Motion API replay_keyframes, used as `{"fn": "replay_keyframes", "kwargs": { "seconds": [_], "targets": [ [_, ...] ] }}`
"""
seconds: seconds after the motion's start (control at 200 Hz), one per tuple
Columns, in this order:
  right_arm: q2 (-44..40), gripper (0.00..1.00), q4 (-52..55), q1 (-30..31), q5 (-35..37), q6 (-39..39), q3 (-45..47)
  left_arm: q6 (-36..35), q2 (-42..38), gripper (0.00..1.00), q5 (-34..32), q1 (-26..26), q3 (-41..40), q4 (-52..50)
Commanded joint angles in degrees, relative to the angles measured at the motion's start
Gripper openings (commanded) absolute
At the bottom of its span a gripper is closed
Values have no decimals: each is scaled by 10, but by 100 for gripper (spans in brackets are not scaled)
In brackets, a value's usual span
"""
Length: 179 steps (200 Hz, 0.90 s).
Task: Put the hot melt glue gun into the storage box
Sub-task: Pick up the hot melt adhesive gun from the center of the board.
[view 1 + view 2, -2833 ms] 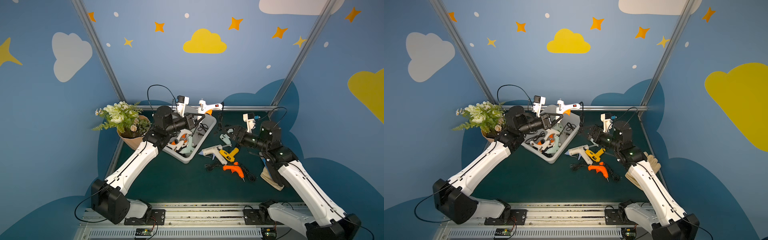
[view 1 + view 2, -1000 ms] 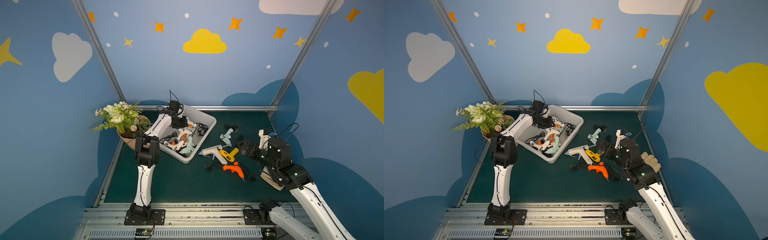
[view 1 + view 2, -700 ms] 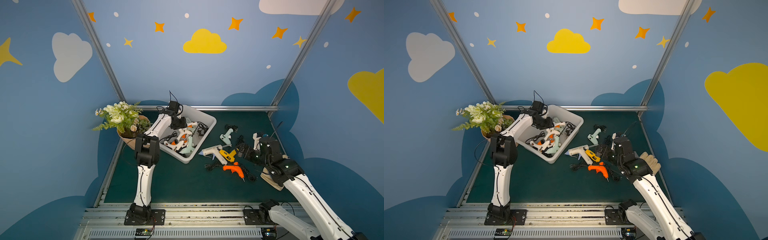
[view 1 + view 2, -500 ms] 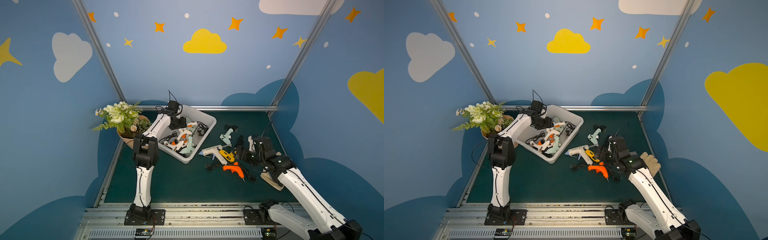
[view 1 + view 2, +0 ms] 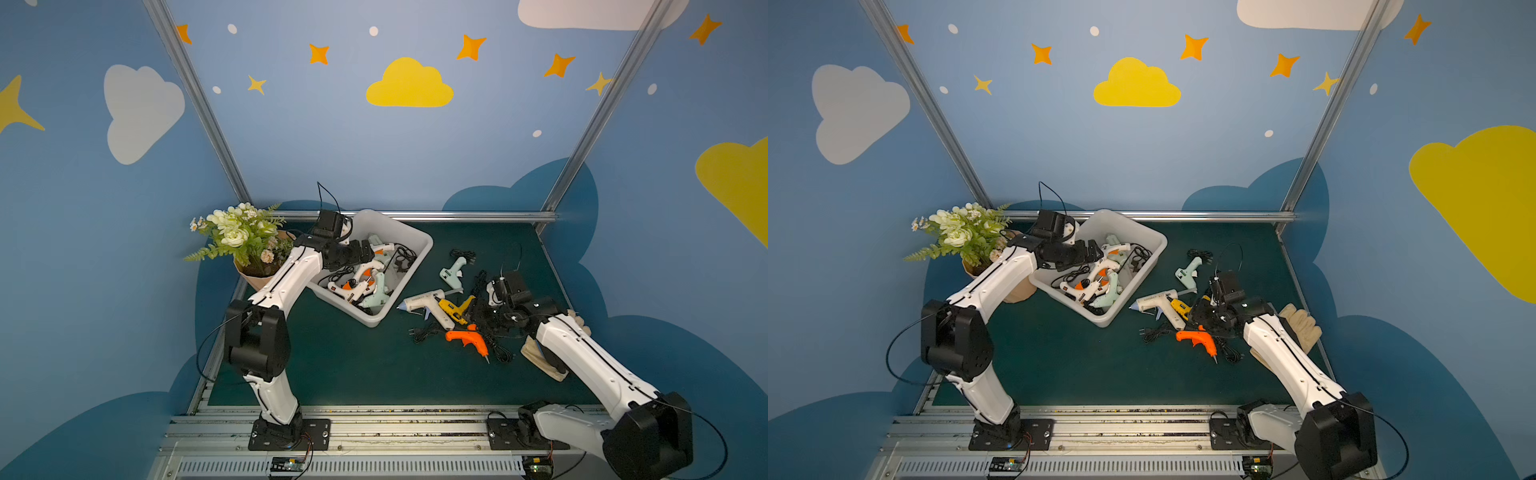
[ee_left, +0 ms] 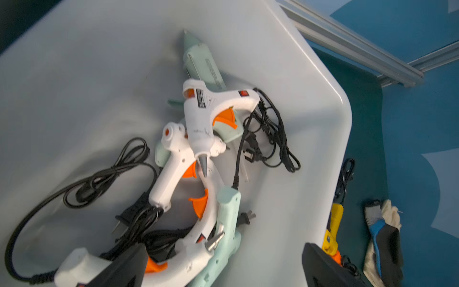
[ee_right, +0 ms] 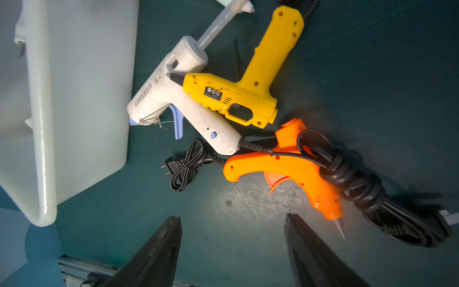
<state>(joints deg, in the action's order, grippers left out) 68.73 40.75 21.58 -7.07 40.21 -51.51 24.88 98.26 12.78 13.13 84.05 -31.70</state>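
One orange glue gun (image 7: 285, 164), on the surface (image 7: 248, 198) just ahead of my right hand (image 7: 232, 218), which is spread, empty and the nearer. Its barrel slants beyond that hand's right finger. My left hand (image 6: 224, 246) hangs spread over the storage box (image 6: 323, 124).

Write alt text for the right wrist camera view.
The right gripper, open and empty, hovers over a green mat just short of an orange glue gun with a coiled black cord looped over it. Beyond it, a yellow glue gun lies partly over a white glue gun, close to the storage box.
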Motion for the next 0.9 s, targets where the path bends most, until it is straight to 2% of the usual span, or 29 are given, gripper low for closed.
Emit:
{"fn": "replay_keyframes", "kwargs": {
  "seconds": [0.0, 0.2, 0.31, 0.421, 0.596, 0.741, 0.891],
  "targets": [
    [23, 67, 13, -12, 18, 10, -3, 39, -70, 100, 25, 1, -69, 68],
    [93, 63, 13, -36, 55, 33, -53, 83, -200, 100, 24, 7, -211, 147],
    [155, 60, 14, -57, 40, 38, -96, 100, -255, 100, 11, 8, -270, 180],
    [237, 55, 22, -74, 8, 8, -154, 104, -298, 100, -21, 8, -302, 186],
    [371, 41, 51, -87, -28, -27, -250, 100, -349, 100, -60, 8, -344, 204],
    [438, 39, 51, -86, -27, -29, -282, 88, -371, 100, -80, 7, -354, 192],
    [455, 42, 43, -87, -18, -25, -274, 78, -386, 100, -84, 6, -357, 185]
  ]
}}
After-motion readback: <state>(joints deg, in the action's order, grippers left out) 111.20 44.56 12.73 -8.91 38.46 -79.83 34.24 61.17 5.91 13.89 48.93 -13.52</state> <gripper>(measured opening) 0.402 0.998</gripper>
